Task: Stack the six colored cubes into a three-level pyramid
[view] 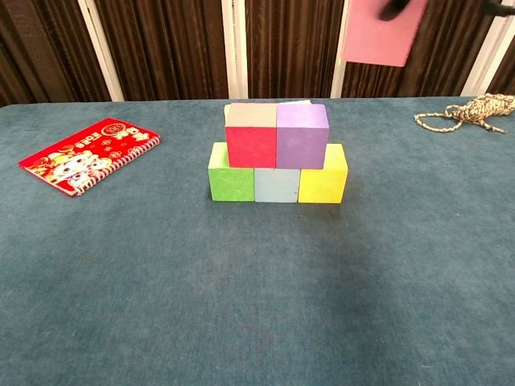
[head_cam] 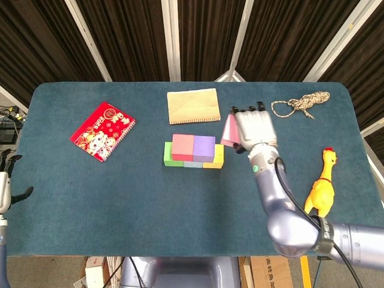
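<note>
One pink cube (head_cam: pixel 230 130) sits gripped in our right robot hand (head_cam: pixel 254 129), raised above the table (head_cam: pixel 120 198), slightly tilted, just right of the five stacked cubes (head_cam: pixel 193 151). Our left robot hand (head_cam: pixel 5 189) hangs with fingers apart at the table's edge.

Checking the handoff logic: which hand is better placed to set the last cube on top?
Right. The right hand already holds the pink cube raised just right of the stack; the left hand sits at the table's far left edge.
</note>
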Available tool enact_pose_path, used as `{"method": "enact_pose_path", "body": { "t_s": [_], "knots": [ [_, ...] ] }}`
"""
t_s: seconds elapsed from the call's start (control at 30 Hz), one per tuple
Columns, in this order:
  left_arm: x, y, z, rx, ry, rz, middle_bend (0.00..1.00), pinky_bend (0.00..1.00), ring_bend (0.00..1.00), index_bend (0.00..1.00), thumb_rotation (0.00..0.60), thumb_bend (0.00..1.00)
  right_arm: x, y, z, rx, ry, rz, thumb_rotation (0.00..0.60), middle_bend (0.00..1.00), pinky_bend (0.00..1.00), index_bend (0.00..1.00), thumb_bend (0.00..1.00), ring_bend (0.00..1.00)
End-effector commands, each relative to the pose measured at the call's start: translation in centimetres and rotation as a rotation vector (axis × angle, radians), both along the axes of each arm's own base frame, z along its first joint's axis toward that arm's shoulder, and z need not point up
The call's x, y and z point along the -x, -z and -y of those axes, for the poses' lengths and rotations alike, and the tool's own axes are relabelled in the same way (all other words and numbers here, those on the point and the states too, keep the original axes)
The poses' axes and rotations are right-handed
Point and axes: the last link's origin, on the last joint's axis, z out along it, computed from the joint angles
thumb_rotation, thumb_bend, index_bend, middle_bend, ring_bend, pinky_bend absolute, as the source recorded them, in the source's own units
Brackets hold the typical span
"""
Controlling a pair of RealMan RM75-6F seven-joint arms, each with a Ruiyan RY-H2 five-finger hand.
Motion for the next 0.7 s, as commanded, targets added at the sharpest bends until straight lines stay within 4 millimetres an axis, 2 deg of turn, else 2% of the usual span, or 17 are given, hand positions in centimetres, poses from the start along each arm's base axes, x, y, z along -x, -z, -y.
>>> {"method": "enact_pose_path", "body": {
  "t_s": [0.03, 0.27, 0.43, 0.7],
  "knots": [
    [0.0, -0.1, 0.1, -0.009, 0.003, -0.002, 0.07, 0.04, 0.0, 0.22, 0.6, 0.22, -2.8, 1.1, 1.1, -0.058, -0.038, -0.001, 0.6, 0.4, 0.0, 0.18, 0.34, 0.18],
    [0.1, -0.2, 0.1, -0.029, -0.002, -0.011, 0.07, 0.04, 0.0, 0.22, 0.6, 0.22, -4.6, 3.1, 2.8, -0.12, -0.116, -0.009, 0.6, 0.4, 0.0, 0.19, 0.34, 0.18],
    [0.1, 0.0, 0.0, -0.031, -0.005, -0.013, 0.07, 0.04, 0.0, 0.22, 0.6, 0.22, -4.1, 3.8, 3.9, -0.149, -0.132, -0.016, 0.6, 0.4, 0.0, 0.19, 0.34, 0.18],
    [0.0, 0.0, 0.0, -0.044, 0.002, -0.018, 0.07, 0.04, 0.0, 0.22, 0.6, 0.22, -3.2, 3.4, 4.3, -0.173, -0.152, -0.003, 0.6, 0.4, 0.0, 0.19, 0.34, 0.18]
  ]
}}
